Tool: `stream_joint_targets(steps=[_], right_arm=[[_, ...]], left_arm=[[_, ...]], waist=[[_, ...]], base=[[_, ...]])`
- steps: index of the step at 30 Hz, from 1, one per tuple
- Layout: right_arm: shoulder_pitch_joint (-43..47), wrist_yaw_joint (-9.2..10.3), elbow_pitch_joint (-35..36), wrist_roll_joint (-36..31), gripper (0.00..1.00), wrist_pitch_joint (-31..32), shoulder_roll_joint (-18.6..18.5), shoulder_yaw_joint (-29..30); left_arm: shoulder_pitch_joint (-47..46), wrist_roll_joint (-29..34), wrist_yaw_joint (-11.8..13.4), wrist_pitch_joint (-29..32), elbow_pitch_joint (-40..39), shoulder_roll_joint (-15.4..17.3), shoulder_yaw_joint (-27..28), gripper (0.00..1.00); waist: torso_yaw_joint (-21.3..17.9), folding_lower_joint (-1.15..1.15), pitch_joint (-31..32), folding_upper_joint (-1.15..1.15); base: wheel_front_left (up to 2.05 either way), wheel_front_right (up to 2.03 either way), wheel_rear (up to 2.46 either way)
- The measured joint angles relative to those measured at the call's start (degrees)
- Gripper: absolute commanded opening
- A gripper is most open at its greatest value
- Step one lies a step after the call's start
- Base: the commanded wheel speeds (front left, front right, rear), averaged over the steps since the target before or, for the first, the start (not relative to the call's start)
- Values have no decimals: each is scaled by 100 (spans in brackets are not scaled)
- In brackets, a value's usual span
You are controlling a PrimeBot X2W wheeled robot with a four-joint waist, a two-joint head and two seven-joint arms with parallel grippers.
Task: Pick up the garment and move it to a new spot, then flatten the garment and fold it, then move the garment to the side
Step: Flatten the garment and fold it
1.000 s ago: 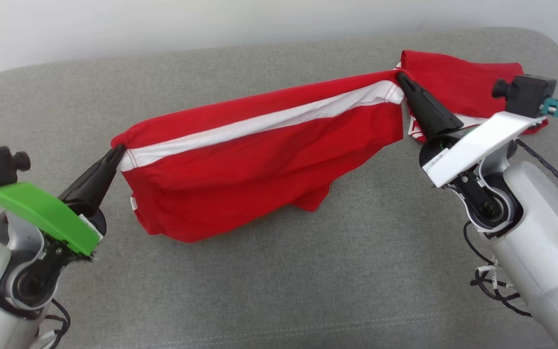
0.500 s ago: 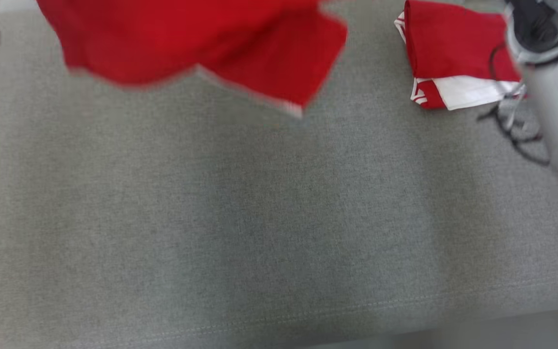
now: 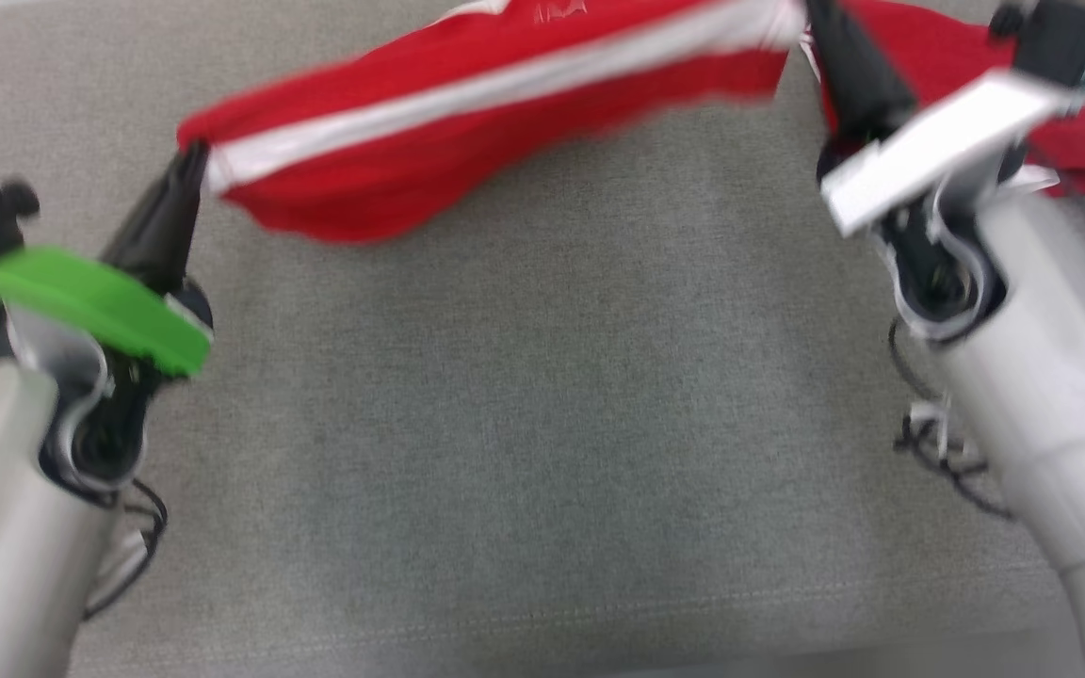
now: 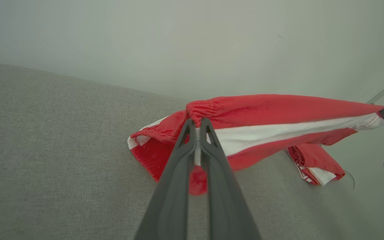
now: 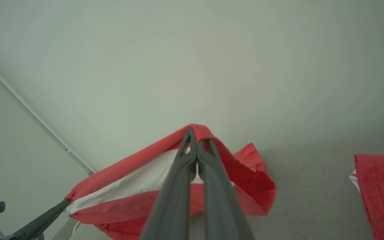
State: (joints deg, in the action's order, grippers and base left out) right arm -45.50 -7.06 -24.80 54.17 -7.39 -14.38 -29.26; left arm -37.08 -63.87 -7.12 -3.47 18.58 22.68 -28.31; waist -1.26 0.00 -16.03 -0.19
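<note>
Above the grey upholstered surface [image 3: 542, 424], the red garment [image 3: 467, 122] with its white band was held stretched between the two grippers, across the far part of the head view. The banded edge was drawn into a nearly straight line that slanted up that view toward the robot's right, while the rest of the cloth was left hanging beneath it in a loose belly. Whether the lowest fold was touching the surface could not be told, since the head view was blurred. One end of the banded edge was pinched by the left gripper [image 4: 197, 124], whose two dark fingers were seen pressed together on bunched red fabric. The other end was clamped by the right gripper [image 5: 197, 136], whose fingers were likewise closed on the cloth where red met white. A green cover [image 3: 90, 301] was carried on the left wrist and a white cover [image 3: 938, 151] on the right. A second red and white cloth [image 5: 378, 186] was laid on the surface beyond the right gripper, apart from the held garment. Dark cables [image 3: 938, 443] were hung beside the right forearm, and a pale wall [image 5: 212, 50] was seen behind the surface
</note>
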Motion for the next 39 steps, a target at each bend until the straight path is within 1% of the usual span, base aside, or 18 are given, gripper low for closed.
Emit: stream_joint_targets(steps=[2,8,11,15,22,28,33,36,39], right_arm=[[503,-8,-38,160,0,-66,-3,-44],[1757,-8,-51,506,0,-214,-93,-171],[2091,-8,89,621,0,-253,-182,-247],[2387,-8,298,787,0,-325,-287,-279],[2932,-8,631,848,0,-331,-626,-604],[3276,-10,1161,995,0,-470,-868,-605],[3695,-44,1546,1012,0,-476,-1205,-734],[3876,-45,1770,1044,0,-477,-1334,-823],[4027,-46,2023,1180,0,-528,-1455,-775]], left_arm=[[400,-70,-1,-234,92,-45,-1,0],[1293,-142,-2,-721,56,-154,-332,0],[1506,-136,-2,-914,-9,-134,-411,0],[1714,21,-9,-978,-21,-111,-510,0],[2050,178,-43,-1029,-15,-40,-693,0],[2241,370,-43,-1074,-94,25,-556,0],[2570,466,-45,-1077,-280,133,-505,0],[2752,520,-45,-1077,-478,147,-258,0],[2867,557,-45,-1077,-755,146,-57,0]], waist=[[24,0,43,0],[70,0,178,0],[76,0,243,0],[76,0,295,0],[82,0,373,0],[76,-1,434,0],[34,-1,447,0],[-23,-1,428,0],[-82,-1,422,0]], base=[[0,0,0],[0,0,0],[0,0,0],[0,0,0],[0,0,0],[0,0,0],[0,0,0],[0,0,0],[0,0,0]])
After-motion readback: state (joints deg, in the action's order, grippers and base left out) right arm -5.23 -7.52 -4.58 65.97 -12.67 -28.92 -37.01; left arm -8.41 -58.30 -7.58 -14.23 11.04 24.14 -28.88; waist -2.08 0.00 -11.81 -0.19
